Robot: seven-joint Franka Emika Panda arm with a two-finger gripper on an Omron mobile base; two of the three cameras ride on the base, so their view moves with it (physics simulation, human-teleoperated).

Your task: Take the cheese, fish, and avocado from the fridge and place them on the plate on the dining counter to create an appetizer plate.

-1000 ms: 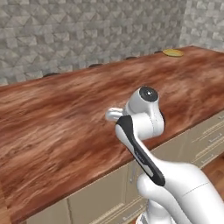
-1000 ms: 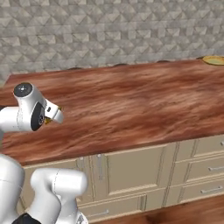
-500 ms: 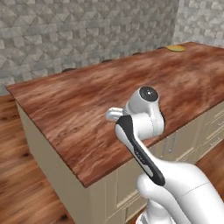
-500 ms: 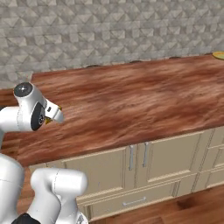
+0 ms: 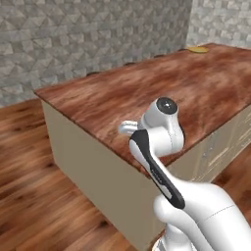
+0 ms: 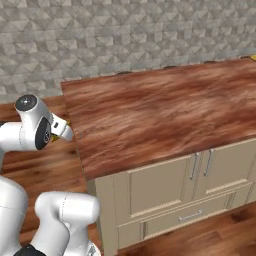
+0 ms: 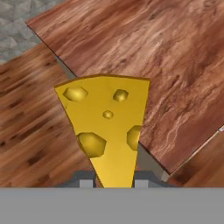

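The cheese [image 7: 105, 127], a yellow wedge with holes in its face, stands upright in the hand view, and my gripper [image 7: 110, 182] is shut on its narrow end. Behind it lies the end corner of the dining counter [image 7: 166, 65], a reddish-brown wood slab, with floor to its left. In the right base view my gripper [image 6: 64, 131] hangs just off the left end of the dining counter [image 6: 160, 110], over the floor. The yellow plate [image 5: 198, 49] sits at the far end of the dining counter [image 5: 196, 93]. Fridge, fish and avocado are out of view.
Beige cabinet doors and drawers [image 6: 170, 190] run under the counter's near side. A wooden floor [image 5: 34, 171] spreads to the left of the counter end. A grey stone-patterned wall [image 6: 125, 35] stands behind.
The whole picture has shifted: the base has driven, so the counter's left end and the floor beside it have come into view. The arm's pose is unchanged, with the cheese still held.
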